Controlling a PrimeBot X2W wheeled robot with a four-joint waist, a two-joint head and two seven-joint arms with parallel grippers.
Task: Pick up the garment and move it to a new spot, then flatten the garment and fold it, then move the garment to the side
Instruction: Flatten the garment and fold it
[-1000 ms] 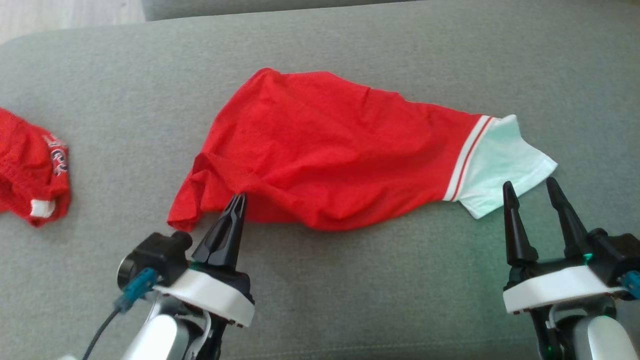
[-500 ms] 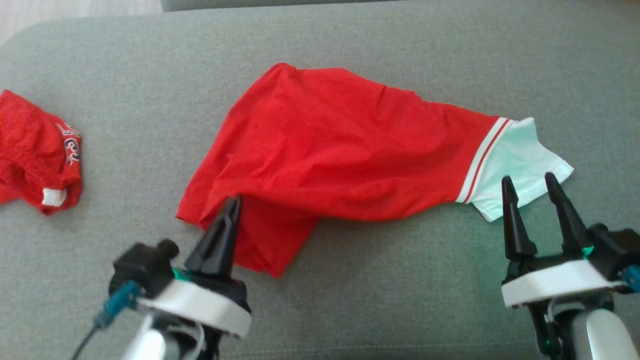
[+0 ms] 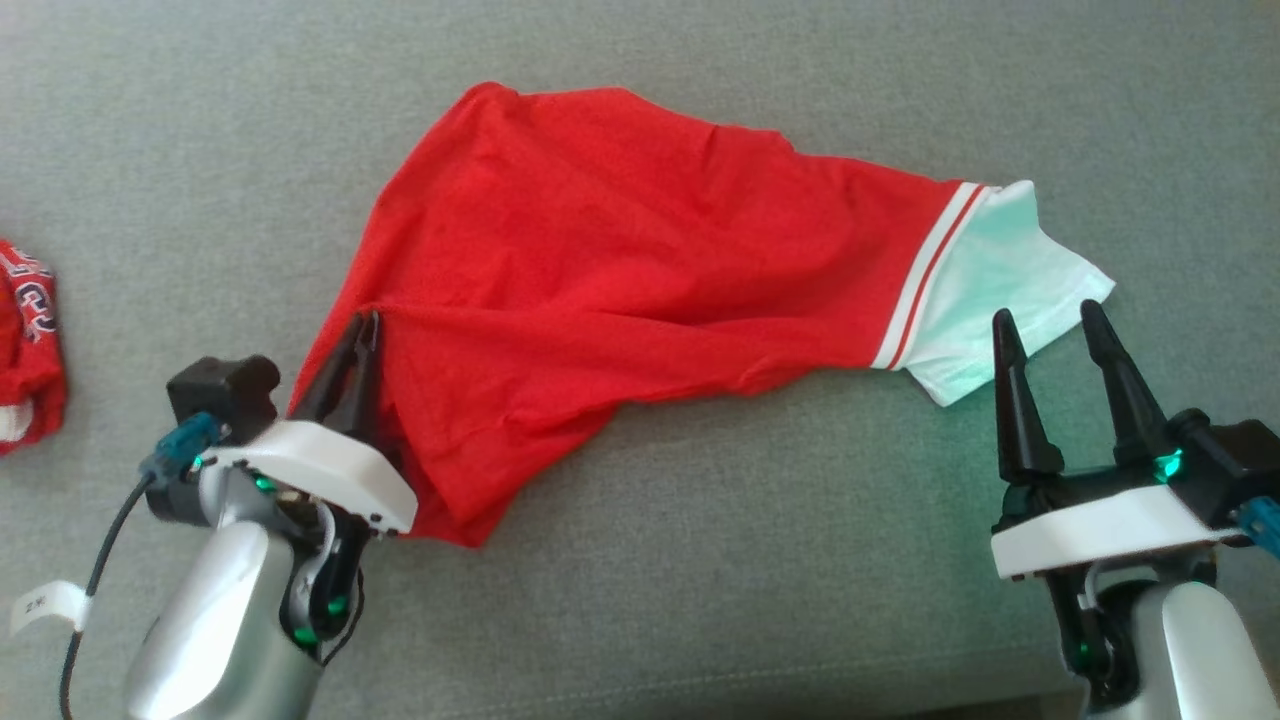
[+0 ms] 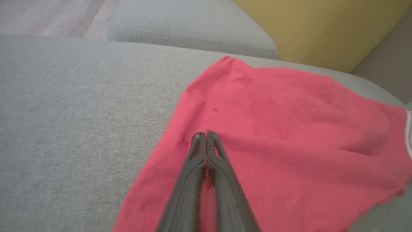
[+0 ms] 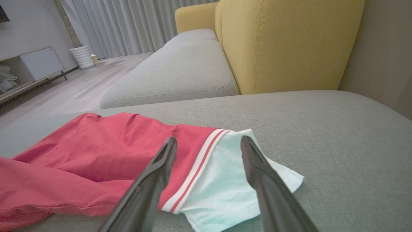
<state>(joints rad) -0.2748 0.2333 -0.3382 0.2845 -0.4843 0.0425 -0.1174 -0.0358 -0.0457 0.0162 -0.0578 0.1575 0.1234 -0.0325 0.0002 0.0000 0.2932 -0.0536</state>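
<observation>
Red knit garment with white-striped band and mint end (image 3: 640, 270) clamped by left gripper (image 3: 362, 335)
Pinched shut on its near-left edge; right gripper (image 3: 1045, 330) spread, empty, mint end just ahead of its tips. Garment runs lengthwise from one gripper to the other on grey fabric cushion (image 3: 700, 560); right arm nearer the mint end.

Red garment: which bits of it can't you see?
- Head view: the left gripper covers the near left edge of the red garment.
- Left wrist view: its striped end is cut off by the right edge.
- Head view: the other red garment is cut by the left edge; lettering too small to read.
</observation>
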